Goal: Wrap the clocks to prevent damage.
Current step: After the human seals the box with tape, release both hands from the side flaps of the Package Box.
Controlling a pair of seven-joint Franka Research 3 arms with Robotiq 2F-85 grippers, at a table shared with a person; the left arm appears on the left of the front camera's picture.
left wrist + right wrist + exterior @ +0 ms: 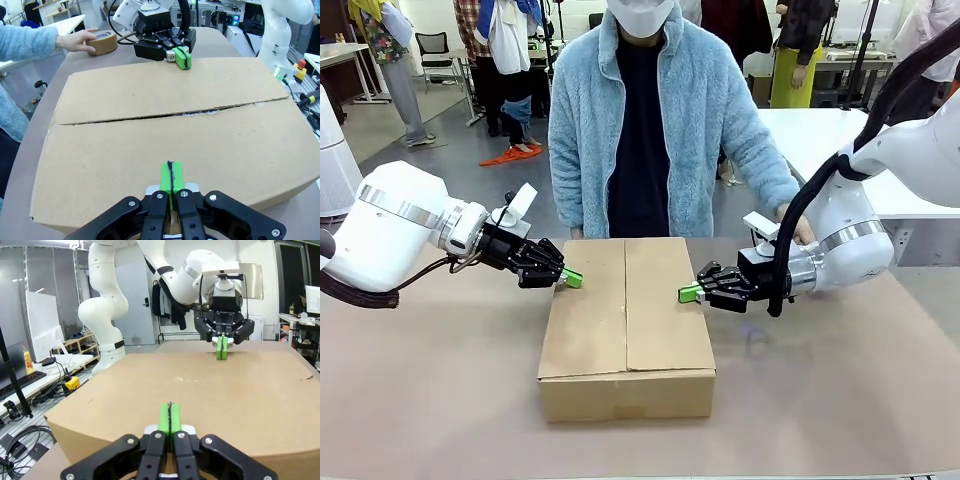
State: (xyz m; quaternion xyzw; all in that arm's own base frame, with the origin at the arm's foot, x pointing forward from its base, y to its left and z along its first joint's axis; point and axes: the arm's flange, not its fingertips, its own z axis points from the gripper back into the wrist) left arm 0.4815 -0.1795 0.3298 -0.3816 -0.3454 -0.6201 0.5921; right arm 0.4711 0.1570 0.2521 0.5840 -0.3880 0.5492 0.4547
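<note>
A closed cardboard box (625, 320) lies in the middle of the table, its two top flaps meeting along a centre seam (165, 115). My left gripper (572, 278) is shut, its green pads pressed together and resting on the box's left top edge (171, 177). From the other side my right gripper (690, 293) is also shut, pads together on the right top edge (170, 419). Nothing sits between either pair of fingers. Each wrist view shows the other gripper across the box: the right gripper (182, 57) and the left gripper (222, 347).
A person in a light blue fleece (660, 130) stands at the far side, one hand (80, 41) on a roll of brown tape (103, 42) on the table behind my right arm. The brown tabletop (440, 400) lies open around the box.
</note>
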